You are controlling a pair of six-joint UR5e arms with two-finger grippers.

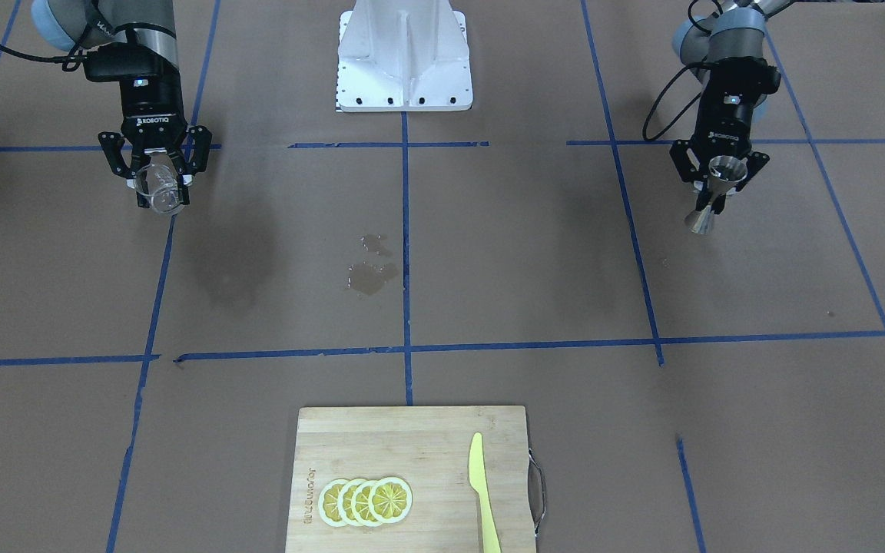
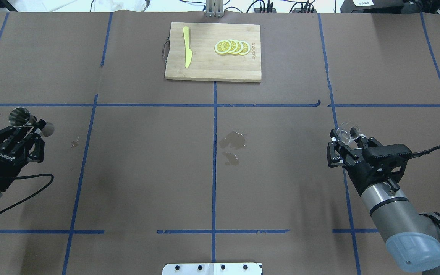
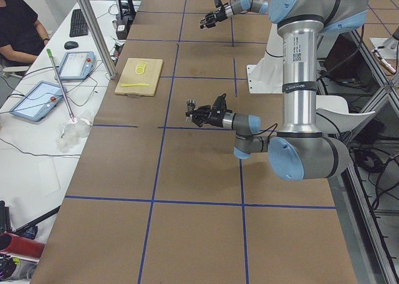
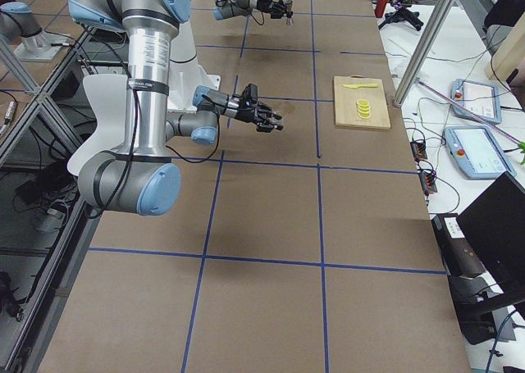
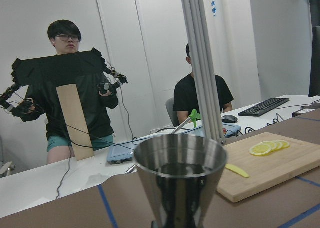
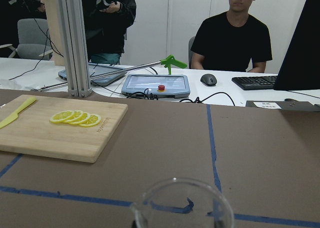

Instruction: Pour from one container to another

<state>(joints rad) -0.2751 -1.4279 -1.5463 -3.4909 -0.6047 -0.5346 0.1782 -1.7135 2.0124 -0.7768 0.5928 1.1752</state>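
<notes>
My left gripper (image 2: pixel 32 129) is shut on the waist of the steel hourglass jigger (image 2: pixel 23 119), which it holds upright at the table's left side. From the front the jigger (image 1: pixel 713 193) shows in that gripper (image 1: pixel 719 184) on the right, and its wide cup (image 5: pixel 180 180) shows at the bottom middle of the left wrist view. My right gripper (image 2: pixel 345 142) is shut on the clear glass cup (image 2: pixel 348 131) at the far right side. Across the table that cup (image 1: pixel 160 188) sits between the fingers (image 1: pixel 181 180). Only its rim (image 6: pixel 182 203) shows in the right wrist view. The two containers are far apart.
A wet spill (image 2: pixel 233 141) marks the brown paper at the table's middle. At the far edge lies a wooden cutting board (image 2: pixel 212 70) with lemon slices (image 2: pixel 232 47) and a yellow knife (image 2: pixel 186 51). The white robot base (image 1: pixel 404 57) stands on the robot's side. One person stands and one sits beyond the table.
</notes>
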